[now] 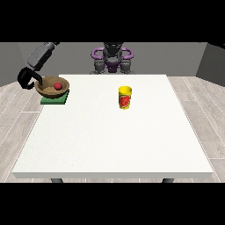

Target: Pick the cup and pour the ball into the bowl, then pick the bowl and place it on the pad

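The bowl sits at the upper left of the frame, near the left edge of the table. It is brown and round, and it rests on the green pad, which shows as a flat strip under and in front of it. Inside the bowl lies the red ball, a little right of the bowl's middle.

The hand at the view's left is just beside the bowl's left rim, hanging off the table's edge. Its black fingers curve in a hook shape toward the rim; whether they actually grip the rim or only lie against it I cannot tell. Its grey forearm slopes up and to the right toward the top of the frame.

The yellow cup stands upright near the middle of the table's upper half, well apart from the bowl, with a red mark on its side.

The robot's body stands behind the table at the top center. No second hand shows.
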Robot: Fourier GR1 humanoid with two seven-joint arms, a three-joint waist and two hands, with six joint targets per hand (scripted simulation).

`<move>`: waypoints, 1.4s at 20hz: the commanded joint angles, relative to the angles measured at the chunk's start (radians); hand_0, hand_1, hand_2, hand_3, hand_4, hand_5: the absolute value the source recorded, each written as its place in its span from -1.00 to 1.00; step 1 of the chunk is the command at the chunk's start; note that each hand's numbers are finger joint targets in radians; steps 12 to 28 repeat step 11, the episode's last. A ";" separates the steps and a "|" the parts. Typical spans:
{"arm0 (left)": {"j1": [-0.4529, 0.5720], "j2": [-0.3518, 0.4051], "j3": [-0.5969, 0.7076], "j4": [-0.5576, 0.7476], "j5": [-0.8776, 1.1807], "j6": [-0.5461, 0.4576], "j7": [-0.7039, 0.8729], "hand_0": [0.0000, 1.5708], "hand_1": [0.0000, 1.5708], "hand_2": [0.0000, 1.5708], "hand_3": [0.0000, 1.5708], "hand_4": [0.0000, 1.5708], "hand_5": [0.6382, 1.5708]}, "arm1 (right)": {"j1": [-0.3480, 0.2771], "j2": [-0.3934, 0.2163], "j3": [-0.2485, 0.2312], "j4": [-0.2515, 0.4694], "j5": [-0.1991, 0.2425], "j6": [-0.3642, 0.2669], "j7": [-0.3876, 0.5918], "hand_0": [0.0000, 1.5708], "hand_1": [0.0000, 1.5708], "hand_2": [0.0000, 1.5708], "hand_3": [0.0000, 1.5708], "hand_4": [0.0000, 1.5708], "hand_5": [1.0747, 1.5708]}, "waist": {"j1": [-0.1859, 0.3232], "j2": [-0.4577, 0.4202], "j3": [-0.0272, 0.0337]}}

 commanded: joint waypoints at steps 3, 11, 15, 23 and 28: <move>-0.019 0.057 0.021 0.015 0.070 -0.035 0.059 -1.00 -1.00 -1.00 -1.00 -0.12 0.95 | -0.004 -0.053 -0.015 0.015 -0.001 -0.038 0.022 -1.00 -1.00 -1.00 -1.00 -1.00 0.70 | 0.026 -0.009 0.0013; 0.033 -0.137 -0.161 -0.067 0.023 0.101 0.200 -1.00 -1.00 -1.00 -1.00 0.25 1.00 | -0.104 0.003 0.047 -0.069 0.011 0.050 0.131 -1.00 -1.00 -1.00 -1.00 -0.11 -0.42 | -0.057 -0.387 -0.0027; 0.033 -0.137 -0.161 -0.067 0.023 0.101 0.200 -1.00 -1.00 -1.00 -1.00 0.25 1.00 | -0.104 0.003 0.047 -0.069 0.011 0.050 0.131 -1.00 -1.00 -1.00 -1.00 -0.11 -0.42 | -0.057 -0.387 -0.0027; 0.033 -0.137 -0.161 -0.067 0.023 0.101 0.200 -1.00 -1.00 -1.00 -1.00 0.25 1.00 | -0.104 0.003 0.047 -0.069 0.011 0.050 0.131 -1.00 -1.00 -1.00 -1.00 -0.11 -0.42 | -0.057 -0.387 -0.0027; 0.033 -0.137 -0.161 -0.067 0.023 0.101 0.200 -1.00 -1.00 -1.00 -1.00 0.25 1.00 | -0.104 0.003 0.047 -0.069 0.011 0.050 0.131 -1.00 -1.00 -1.00 -1.00 -0.11 -0.42 | -0.057 -0.387 -0.0027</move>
